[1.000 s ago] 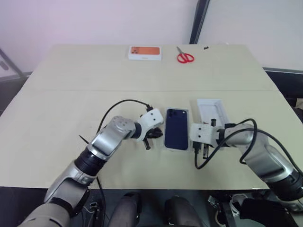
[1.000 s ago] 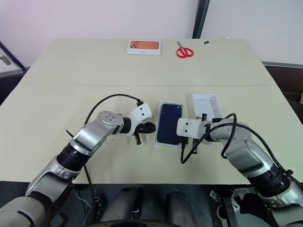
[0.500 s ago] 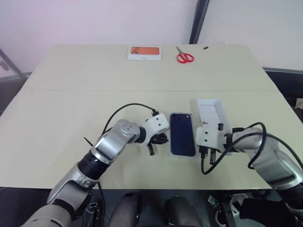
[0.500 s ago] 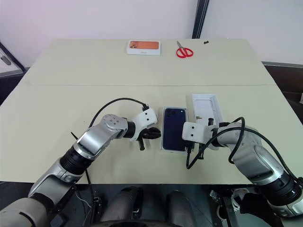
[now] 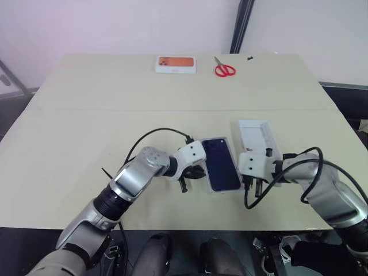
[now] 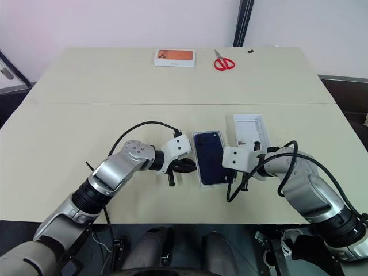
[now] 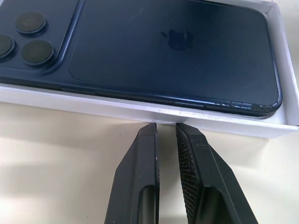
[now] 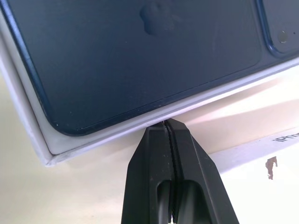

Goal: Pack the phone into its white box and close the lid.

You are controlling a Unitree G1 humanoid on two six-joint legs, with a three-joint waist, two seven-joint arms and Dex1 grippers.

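The dark blue phone (image 5: 222, 170) lies back up inside the white box (image 7: 93, 103), which sits askew on the table. Its camera end is the far one. My left gripper (image 5: 194, 174) is shut but for a thin slit and holds nothing. Its tips (image 7: 166, 125) press the box's left long wall. My right gripper (image 6: 234, 177) is shut and empty. Its tip (image 8: 167, 122) touches the box's right wall by a near corner. The lid (image 5: 256, 137) lies inside up just right of the box.
A white box with orange print (image 5: 176, 64) and red scissors (image 5: 225, 70) lie at the table's far edge. Black cables loop off both wrists. The table's near edge runs close below both grippers.
The box with the phone has turned on the table, its far end swinging left and its near end right. Both grippers stay against its sides.
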